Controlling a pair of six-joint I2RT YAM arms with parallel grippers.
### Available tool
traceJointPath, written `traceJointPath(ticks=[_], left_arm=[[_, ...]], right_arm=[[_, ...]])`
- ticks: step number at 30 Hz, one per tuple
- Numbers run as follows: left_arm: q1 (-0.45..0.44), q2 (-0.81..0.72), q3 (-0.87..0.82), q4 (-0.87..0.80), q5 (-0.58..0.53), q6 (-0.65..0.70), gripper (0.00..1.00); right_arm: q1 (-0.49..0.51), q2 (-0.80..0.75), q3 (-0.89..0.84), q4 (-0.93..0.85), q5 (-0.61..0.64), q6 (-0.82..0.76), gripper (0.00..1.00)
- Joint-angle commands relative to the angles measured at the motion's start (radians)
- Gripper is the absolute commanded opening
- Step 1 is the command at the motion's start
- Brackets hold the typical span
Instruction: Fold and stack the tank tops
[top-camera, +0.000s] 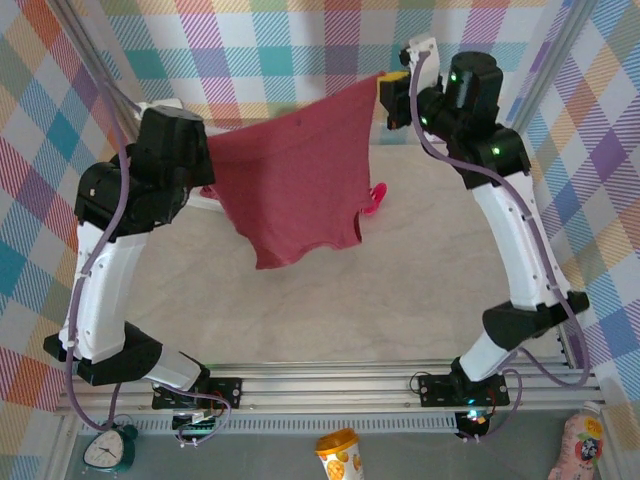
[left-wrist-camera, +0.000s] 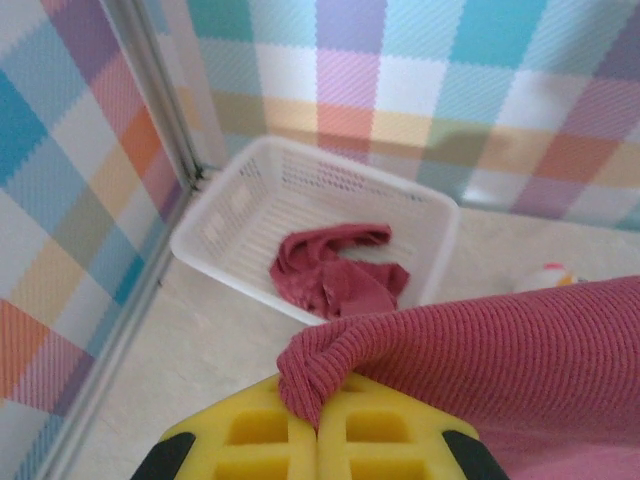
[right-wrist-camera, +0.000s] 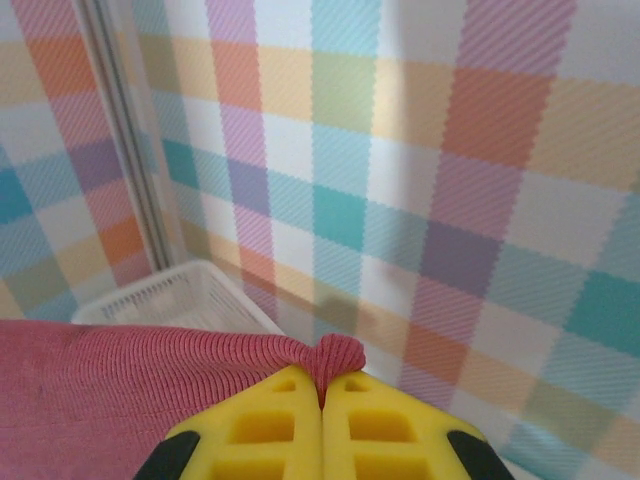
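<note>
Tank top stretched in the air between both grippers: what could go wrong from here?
1. The left gripper and right gripper each pinch only a small bunch at the edge of the tank top; it may slip free.
2. The doll lies beside the hanging cloth; lowering could drape over it.

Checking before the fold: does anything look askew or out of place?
The held top slants, its end at the right gripper farther up in the top view than the end at the left gripper. The other top lies crumpled in the basket. A pink toy pokes out behind the held top.
</note>
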Motion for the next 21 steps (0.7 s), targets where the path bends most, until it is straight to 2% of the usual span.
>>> traceJointPath(ticks=[1, 5, 8, 11, 15, 17, 19, 21], left_arm=[[0.023, -0.013, 0.079, 0.043, -0.047, 0.102, 0.0], [0.023, -0.011, 0.166, -0.024, -0.031, 0.14, 0.0], [0.024, -0.066, 0.126, -0.027, 0.085, 0.138, 0.0], [0.024, -0.153, 0.015, -0.006, 0.204, 0.103, 0.0], [0.023, -0.227, -0.184, 0.045, 0.449, 0.035, 0.0], [0.022, -0.245, -0.265, 0.08, 0.537, -0.002, 0.0], [0.022, -0.268, -0.329, 0.111, 0.551, -0.037, 0.0], [0.022, -0.288, -0.361, 0.113, 0.504, -0.053, 0.0]], right_arm=[[0.013, 0.07, 0.163, 0.027, -0.102, 0.071, 0.0], [0.014, 0.101, 0.215, -0.051, -0.159, 0.117, 0.0], [0.014, 0.086, 0.189, -0.11, -0.181, 0.126, 0.0], [0.013, 0.039, 0.131, -0.139, -0.164, 0.113, 0.0], [0.01, -0.032, 0.074, -0.122, -0.078, 0.057, 0.0], [0.004, -0.036, 0.078, -0.13, -0.075, 0.045, 0.0], [0.003, -0.03, 0.074, -0.137, -0.106, 0.051, 0.0], [0.005, -0.02, 0.065, -0.128, -0.148, 0.075, 0.0]])
